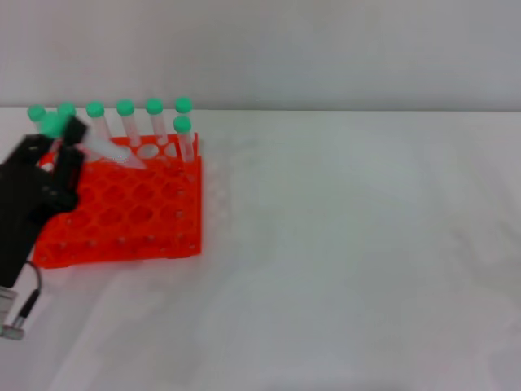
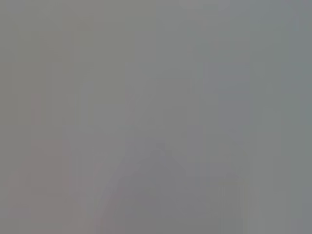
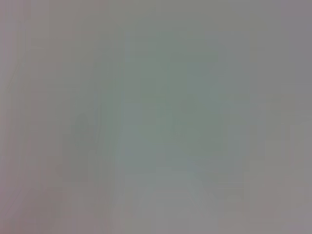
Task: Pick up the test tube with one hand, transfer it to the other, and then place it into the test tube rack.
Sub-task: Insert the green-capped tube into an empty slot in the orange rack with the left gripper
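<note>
In the head view the orange-red test tube rack stands at the left of the white table. My left gripper, black, hangs over the rack's back left corner. It is shut on a clear test tube with a green cap. The tube is tilted, cap up by the fingers and tapered tip pointing down and right onto the rack's top. My right gripper is out of view. Both wrist views show only plain grey.
Several other green-capped tubes stand upright in the rack's back row, and one more stands just in front at the right corner. The white table stretches to the right of the rack.
</note>
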Action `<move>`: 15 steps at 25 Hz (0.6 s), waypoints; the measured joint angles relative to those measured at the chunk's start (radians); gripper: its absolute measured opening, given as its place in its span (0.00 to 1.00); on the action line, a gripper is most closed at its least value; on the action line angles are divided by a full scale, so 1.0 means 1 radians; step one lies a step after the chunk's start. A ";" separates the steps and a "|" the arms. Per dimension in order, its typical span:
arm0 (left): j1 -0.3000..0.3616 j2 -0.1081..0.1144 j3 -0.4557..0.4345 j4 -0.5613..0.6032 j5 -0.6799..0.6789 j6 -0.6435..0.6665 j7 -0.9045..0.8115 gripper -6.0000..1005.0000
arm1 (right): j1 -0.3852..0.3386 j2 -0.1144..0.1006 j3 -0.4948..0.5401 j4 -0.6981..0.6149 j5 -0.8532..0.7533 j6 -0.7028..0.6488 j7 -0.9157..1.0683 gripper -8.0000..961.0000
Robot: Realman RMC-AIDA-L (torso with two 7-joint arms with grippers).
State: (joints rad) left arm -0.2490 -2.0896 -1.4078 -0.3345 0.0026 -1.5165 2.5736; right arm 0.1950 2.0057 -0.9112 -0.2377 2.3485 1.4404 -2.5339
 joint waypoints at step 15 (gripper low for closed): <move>-0.152 0.004 -0.004 0.078 -0.207 0.196 0.075 0.25 | 0.088 0.004 0.224 0.083 0.001 -0.046 -0.003 0.73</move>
State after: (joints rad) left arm -0.4007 -2.0858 -1.4121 -0.2567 -0.2044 -1.3207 2.6489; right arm 0.2832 2.0101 -0.6875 -0.1549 2.3492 1.3943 -2.5370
